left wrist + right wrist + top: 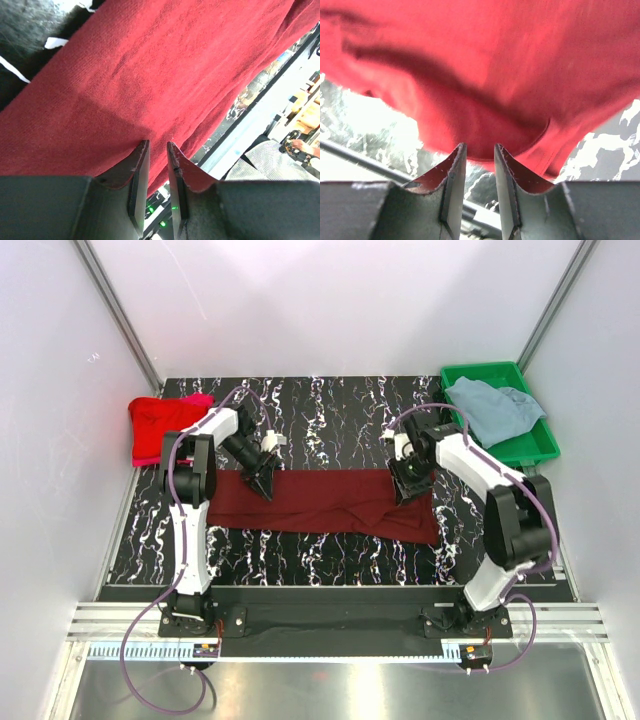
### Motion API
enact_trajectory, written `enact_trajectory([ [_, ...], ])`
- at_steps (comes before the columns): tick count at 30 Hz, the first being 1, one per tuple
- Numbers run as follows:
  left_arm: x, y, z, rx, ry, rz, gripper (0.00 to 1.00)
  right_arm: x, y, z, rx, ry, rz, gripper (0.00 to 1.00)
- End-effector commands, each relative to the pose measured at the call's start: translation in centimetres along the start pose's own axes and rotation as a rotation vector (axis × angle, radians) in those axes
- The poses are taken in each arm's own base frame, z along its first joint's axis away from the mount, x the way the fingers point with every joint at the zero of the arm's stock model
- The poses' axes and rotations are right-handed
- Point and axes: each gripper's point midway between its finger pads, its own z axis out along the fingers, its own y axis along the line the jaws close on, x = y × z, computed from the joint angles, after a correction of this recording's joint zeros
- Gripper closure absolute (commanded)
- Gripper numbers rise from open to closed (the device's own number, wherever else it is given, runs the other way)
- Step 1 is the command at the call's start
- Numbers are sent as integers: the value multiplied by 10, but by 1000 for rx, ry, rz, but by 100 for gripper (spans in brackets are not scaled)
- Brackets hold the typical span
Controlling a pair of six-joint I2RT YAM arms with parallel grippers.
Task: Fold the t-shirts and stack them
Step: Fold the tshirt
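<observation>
Maroon t-shirt (320, 505) stretched across mid-tabletop, both grippers above it: left gripper (265, 483) holding nothing, right gripper (405, 488) likewise, jaws barely parted.

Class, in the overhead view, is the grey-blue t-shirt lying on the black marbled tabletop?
No, the grey-blue t-shirt lies bunched inside the green tray, not on the tabletop.

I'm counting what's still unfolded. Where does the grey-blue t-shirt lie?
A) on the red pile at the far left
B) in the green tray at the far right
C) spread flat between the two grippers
B: the grey-blue t-shirt lies crumpled in the green tray at the far right, apart from the other shirts.
</observation>
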Motion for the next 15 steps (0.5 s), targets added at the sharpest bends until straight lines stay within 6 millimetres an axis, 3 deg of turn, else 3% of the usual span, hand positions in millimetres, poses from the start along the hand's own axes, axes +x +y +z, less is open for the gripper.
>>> enact_trajectory([
  [1,27,-33,-12,100,101,-78,75,20,15,-22,-33,-3,37,64],
  [8,22,-33,-12,99,95,-74,75,33,14,-30,-9,-50,38,63],
  [11,19,-33,-13,98,86,-81,75,18,2,-32,32,-95,27,61],
  [15,17,-35,-14,98,80,-90,75,-5,-14,-26,57,-110,39,47],
])
